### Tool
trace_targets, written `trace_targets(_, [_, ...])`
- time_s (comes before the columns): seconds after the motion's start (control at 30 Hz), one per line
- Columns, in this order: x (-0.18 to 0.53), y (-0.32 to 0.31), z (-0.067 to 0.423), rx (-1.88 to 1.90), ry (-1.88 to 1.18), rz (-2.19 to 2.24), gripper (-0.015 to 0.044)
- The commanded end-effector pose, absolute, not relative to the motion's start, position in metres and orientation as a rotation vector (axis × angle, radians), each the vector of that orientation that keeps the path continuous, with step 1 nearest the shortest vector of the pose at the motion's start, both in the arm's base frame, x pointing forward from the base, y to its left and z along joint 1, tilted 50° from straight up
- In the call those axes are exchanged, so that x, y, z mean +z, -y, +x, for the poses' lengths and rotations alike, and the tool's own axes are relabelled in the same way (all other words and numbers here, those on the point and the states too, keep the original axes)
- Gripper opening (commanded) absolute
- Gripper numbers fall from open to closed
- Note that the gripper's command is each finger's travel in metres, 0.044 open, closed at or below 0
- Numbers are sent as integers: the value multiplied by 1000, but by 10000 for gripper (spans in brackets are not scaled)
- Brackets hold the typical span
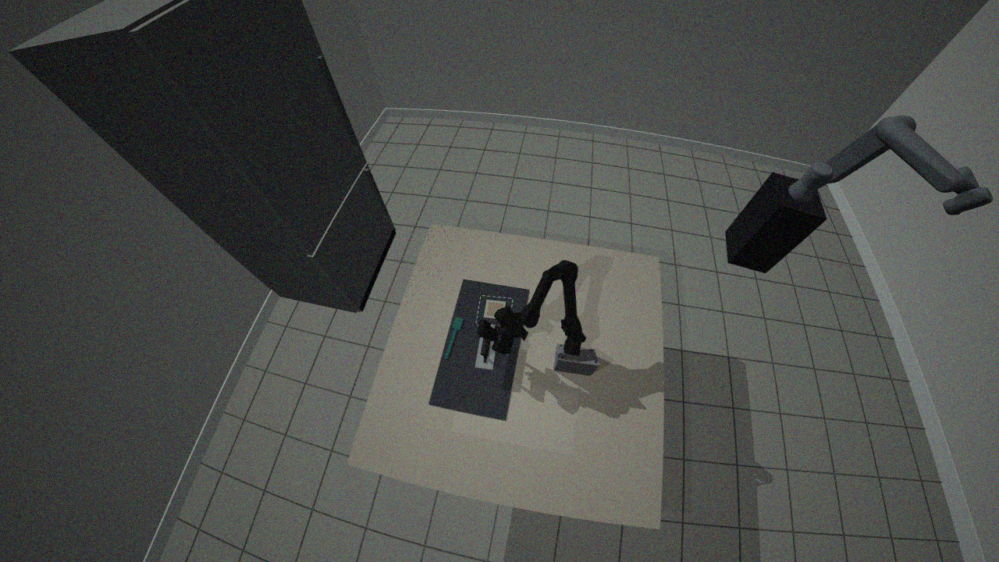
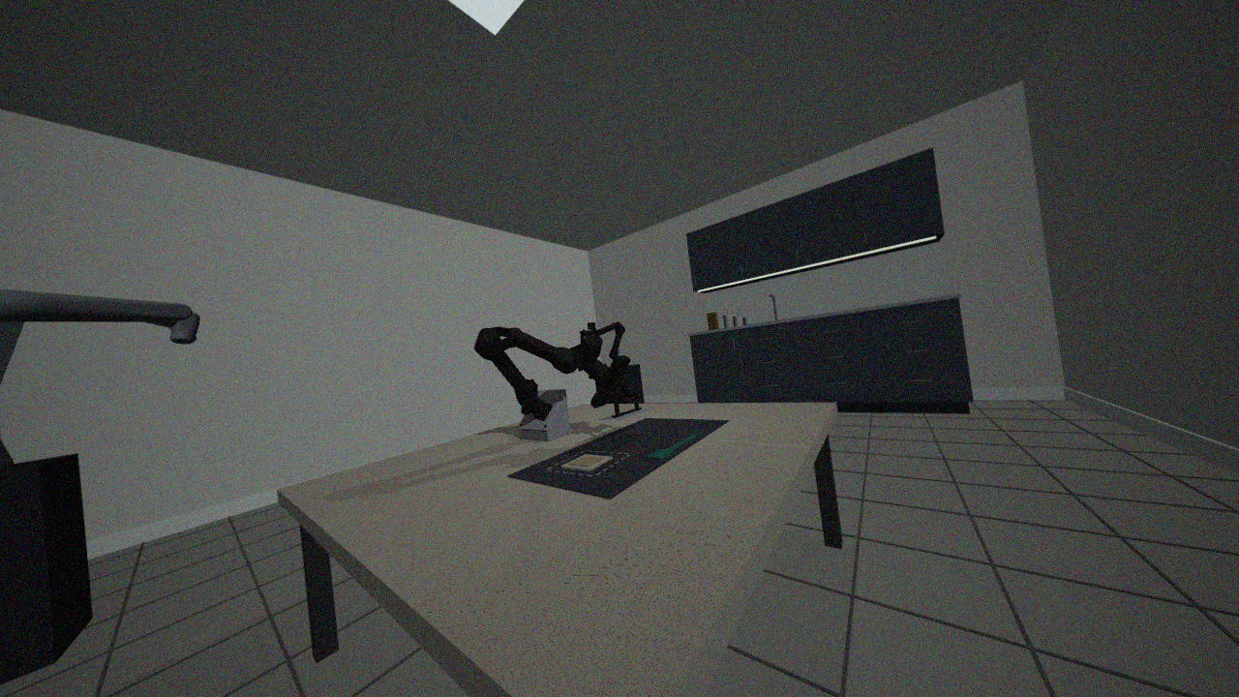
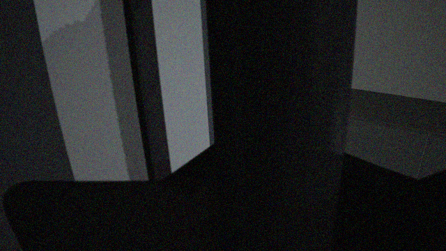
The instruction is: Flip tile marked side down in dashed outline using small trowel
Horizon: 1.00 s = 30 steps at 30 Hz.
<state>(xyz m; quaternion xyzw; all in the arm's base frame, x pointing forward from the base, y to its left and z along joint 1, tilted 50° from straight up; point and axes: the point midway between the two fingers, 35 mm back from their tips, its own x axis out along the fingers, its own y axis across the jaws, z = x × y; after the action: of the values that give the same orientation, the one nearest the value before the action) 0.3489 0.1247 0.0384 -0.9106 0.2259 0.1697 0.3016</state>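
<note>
The pale tile [image 2: 589,462] lies flat inside the dashed outline [image 1: 495,297] at one end of the dark mat [image 1: 469,391] [image 2: 606,487], with a plain face up. My gripper [image 1: 486,343] [image 2: 617,406] is shut on the small dark trowel [image 2: 629,410] and holds it above the mat's middle, apart from the tile. A pale strip [image 1: 483,361] shows under the gripper; I cannot tell what it is. The wrist view shows dark shapes and pale strips close up.
A teal tool [image 1: 453,335] [image 2: 676,446] lies on the mat beside the outline. The arm's base [image 1: 576,360] [image 2: 545,423] stands on the table [image 1: 593,454] [image 2: 562,589] next to the mat. A dark box with a grey arm [image 1: 768,230] stands off the table.
</note>
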Motion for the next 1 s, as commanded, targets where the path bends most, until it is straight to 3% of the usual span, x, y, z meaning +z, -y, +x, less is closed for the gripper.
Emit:
trace_targets(0.0, [41,-129,350,441,-587,-2406,0])
trace_targets(0.97, [39,-125,349,450,-599,-2415,0])
